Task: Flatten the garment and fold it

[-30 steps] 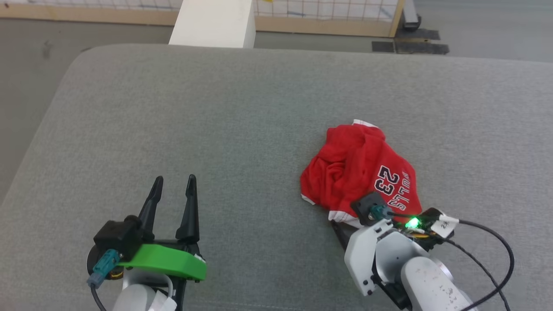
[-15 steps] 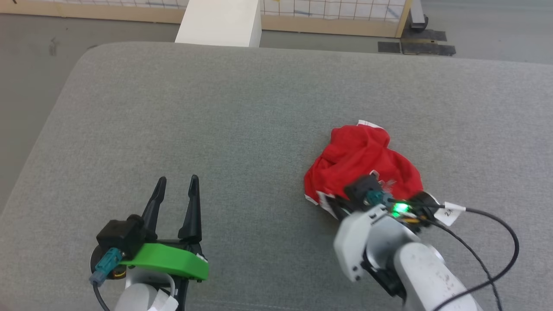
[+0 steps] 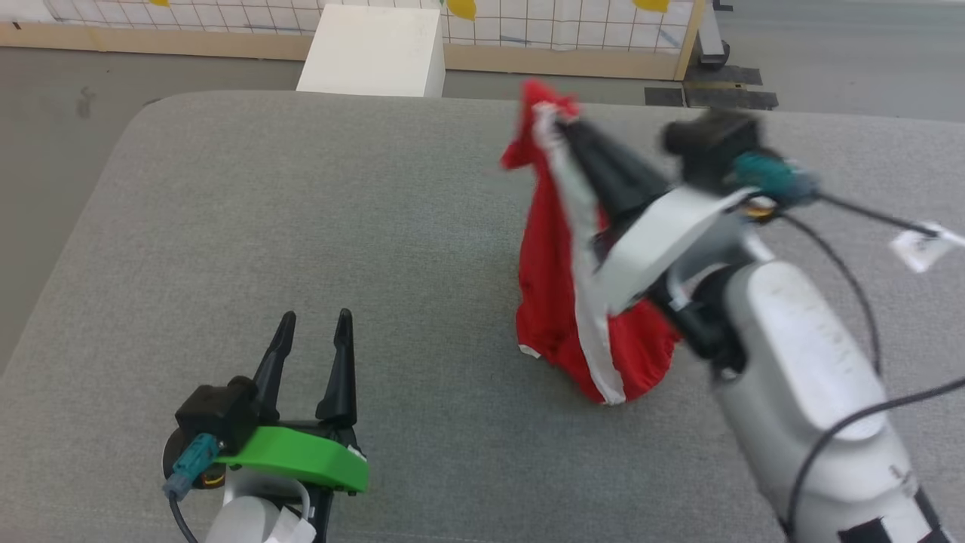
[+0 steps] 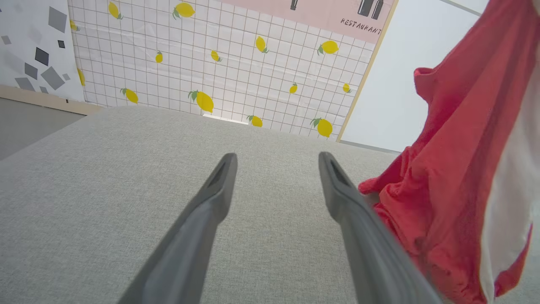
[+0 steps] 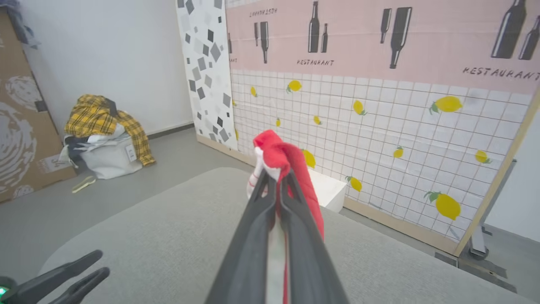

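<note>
Head view: red shorts (image 3: 550, 302) hang bunched from right gripper (image 3: 556, 124), pinching white trim.
Left gripper (image 3: 313, 326): spread, empty.
Risk: thin edge pinch slips, shorts drop crumpled.

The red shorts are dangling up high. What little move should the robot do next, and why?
Probably bring the left gripper across to the lower edge of the shorts. The right gripper is shut on one end, so they hang crumpled over the grey table top. The left gripper is open and empty; a second pinch could spread them.
</note>
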Tool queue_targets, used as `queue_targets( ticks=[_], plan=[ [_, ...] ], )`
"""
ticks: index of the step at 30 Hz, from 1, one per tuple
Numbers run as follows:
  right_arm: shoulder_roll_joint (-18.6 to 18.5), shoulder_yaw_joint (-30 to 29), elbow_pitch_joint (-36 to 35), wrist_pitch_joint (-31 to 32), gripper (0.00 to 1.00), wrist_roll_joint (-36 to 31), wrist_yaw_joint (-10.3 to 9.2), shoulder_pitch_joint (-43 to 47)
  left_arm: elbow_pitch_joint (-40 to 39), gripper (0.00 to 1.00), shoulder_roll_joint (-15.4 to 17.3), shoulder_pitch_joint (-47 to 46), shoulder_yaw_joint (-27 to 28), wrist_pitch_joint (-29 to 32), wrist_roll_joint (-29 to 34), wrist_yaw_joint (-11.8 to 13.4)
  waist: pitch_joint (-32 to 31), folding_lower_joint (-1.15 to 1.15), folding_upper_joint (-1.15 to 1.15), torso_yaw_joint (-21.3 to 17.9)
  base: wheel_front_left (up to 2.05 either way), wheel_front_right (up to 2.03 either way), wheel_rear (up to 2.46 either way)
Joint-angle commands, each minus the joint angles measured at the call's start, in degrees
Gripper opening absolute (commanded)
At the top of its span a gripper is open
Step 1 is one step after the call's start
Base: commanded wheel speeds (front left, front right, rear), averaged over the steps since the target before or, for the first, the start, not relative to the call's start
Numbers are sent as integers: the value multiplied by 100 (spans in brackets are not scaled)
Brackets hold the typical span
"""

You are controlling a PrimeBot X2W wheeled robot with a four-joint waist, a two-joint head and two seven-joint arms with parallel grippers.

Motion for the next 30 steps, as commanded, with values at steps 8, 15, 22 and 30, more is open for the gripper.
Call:
queue_targets(
  ticks=[8, 15, 22, 30],
  plan=[
    [-12, -3233, 1081, 133, 0, -1750, -10, 1044, 1, 100, -19, 4, -76, -22, 52, -34, 71, 0, 0, 9, 0, 0, 0],
    [-12, -4573, 1543, 394, 100, -2431, -10, 1790, -13, 100, -19, -54, -43, -22, 82, -36, 187, 0, 0, -115, 0, 0, 0],
    [-12, -4381, 956, -258, 100, -2346, -10, 2217, 8, 100, -19, -70, -24, -22, 70, -37, 139, 0, 0, -220, 0, 0, 0],
    [-12, -2187, -138, -487, 100, -1793, -10, 2656, 40, 100, -19, -75, -90, -22, 43, -38, 60, 0, 0, -197, 0, 0, 0]
  ],
)
